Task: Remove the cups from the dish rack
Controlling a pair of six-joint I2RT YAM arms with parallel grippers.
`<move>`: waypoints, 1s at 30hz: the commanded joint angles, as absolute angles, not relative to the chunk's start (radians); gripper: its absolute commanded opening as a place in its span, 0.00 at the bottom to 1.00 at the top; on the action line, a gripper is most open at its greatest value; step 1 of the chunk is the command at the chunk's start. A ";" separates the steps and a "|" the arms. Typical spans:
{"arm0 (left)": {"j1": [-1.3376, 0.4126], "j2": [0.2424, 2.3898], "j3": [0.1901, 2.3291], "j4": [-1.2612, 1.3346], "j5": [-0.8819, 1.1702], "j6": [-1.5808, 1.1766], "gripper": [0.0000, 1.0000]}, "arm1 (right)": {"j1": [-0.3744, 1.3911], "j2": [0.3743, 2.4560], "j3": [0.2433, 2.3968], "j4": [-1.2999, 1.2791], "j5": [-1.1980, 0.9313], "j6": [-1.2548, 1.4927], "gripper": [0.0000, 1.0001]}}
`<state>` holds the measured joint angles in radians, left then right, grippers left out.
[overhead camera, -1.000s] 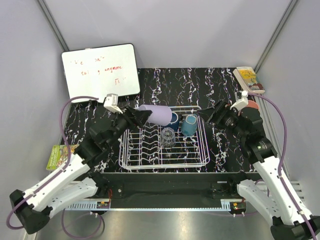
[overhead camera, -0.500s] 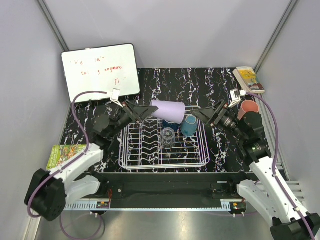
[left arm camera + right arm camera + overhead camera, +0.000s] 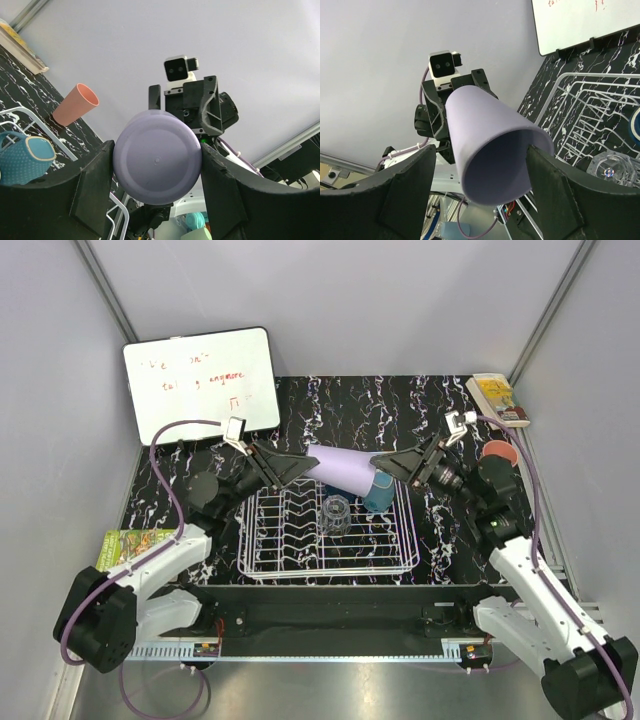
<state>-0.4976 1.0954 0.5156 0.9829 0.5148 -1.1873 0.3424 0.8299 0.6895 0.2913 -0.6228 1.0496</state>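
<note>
Clenching lavender plastic tumbler point(image 3: 340, 470) sideways over white wire dish rack point(image 3: 300, 545) in left gripper point(image 3: 296, 466); straddling its rim, perhaps touching, with spread right gripper point(image 3: 386, 464).

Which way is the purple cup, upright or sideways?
Sideways. The purple cup is roughly level above the dish rack, base pinched in the left claw, open mouth toward the right claw.

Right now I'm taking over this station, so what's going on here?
The left fingers grip the lavender cup by its base, sideways above the dish rack. The right fingers stand open around its rim, apparently for a handover. A teal cup and clear glass sit in the rack; a pink cup stands outside.
</note>
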 commanded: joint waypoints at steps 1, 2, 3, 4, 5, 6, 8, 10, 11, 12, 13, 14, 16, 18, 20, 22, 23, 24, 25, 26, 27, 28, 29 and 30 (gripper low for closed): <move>-0.502 1.107 0.561 1.072 0.543 -1.201 0.00 | 0.385 0.879 0.727 0.387 -0.653 1.060 0.80; -0.506 1.111 0.563 1.072 0.543 -1.200 0.00 | 0.406 0.906 0.742 0.388 -0.653 1.057 0.80; -0.511 1.120 0.563 1.071 0.543 -1.198 0.00 | 0.419 0.920 0.749 0.393 -0.649 1.054 0.79; -0.521 1.124 0.568 1.071 0.545 -1.197 0.00 | 0.434 0.933 0.756 0.396 -0.646 1.045 0.78; -0.528 1.130 0.571 1.069 0.546 -1.193 0.00 | 0.446 0.955 0.767 0.397 -0.638 1.039 0.76; -0.532 1.140 0.572 1.068 0.546 -1.190 0.00 | 0.475 0.963 0.772 0.396 -0.632 1.034 0.72; -0.543 1.143 0.571 1.060 0.546 -1.183 0.00 | 0.495 0.977 0.784 0.390 -0.615 1.013 0.58; -0.545 1.143 0.571 1.049 0.548 -1.175 0.00 | 0.512 0.979 0.787 0.368 -0.604 0.994 0.34; -0.545 1.141 0.574 1.037 0.551 -1.169 0.00 | 0.514 0.976 0.790 0.361 -0.597 0.991 0.27; -0.545 1.140 0.577 1.028 0.554 -1.163 0.00 | 0.515 0.976 0.792 0.348 -0.595 0.988 0.21; -0.546 1.137 0.580 1.014 0.557 -1.157 0.00 | 0.515 0.968 0.792 0.341 -0.591 0.979 0.10; -0.546 1.135 0.592 0.978 0.561 -1.141 0.10 | 0.517 0.965 0.793 0.333 -0.580 0.977 0.00; -0.545 1.126 0.603 0.942 0.564 -1.121 0.38 | 0.517 0.945 0.793 0.302 -0.571 0.962 0.00; -0.538 1.100 0.627 0.862 0.563 -1.080 0.92 | 0.517 0.924 0.796 0.247 -0.543 0.950 0.00; -0.529 1.075 0.658 0.719 0.542 -1.014 0.99 | 0.518 0.878 0.819 0.181 -0.511 0.901 0.00; -0.508 1.042 0.730 0.582 0.523 -0.956 0.99 | 0.515 0.812 0.841 0.051 -0.474 0.836 0.00; -0.499 1.034 0.753 0.455 0.497 -0.901 0.99 | 0.515 0.786 0.865 0.007 -0.418 0.815 0.00; -0.486 1.013 0.781 0.392 0.473 -0.876 0.99 | 0.517 0.763 0.880 -0.112 -0.379 0.790 0.00; -0.483 1.002 0.817 0.330 0.441 -0.853 0.99 | 0.515 0.723 0.899 -0.174 -0.329 0.755 0.00; -0.482 0.988 0.834 0.231 0.380 -0.809 0.99 | 0.515 0.709 0.944 -0.245 -0.190 0.746 0.00; -0.483 0.967 0.844 0.194 0.352 -0.793 0.99 | 0.515 0.703 0.972 -0.382 -0.114 0.726 0.00; -0.482 0.956 0.853 0.131 0.321 -0.785 0.99 | 0.515 0.712 1.029 -0.446 -0.047 0.715 0.00; -0.482 0.945 0.854 0.102 0.270 -0.785 0.99 | 0.517 0.725 1.060 -0.509 0.088 0.704 0.00; -0.482 0.943 0.856 0.069 0.247 -0.784 0.99 | 0.515 0.747 1.092 -0.643 0.162 0.701 0.00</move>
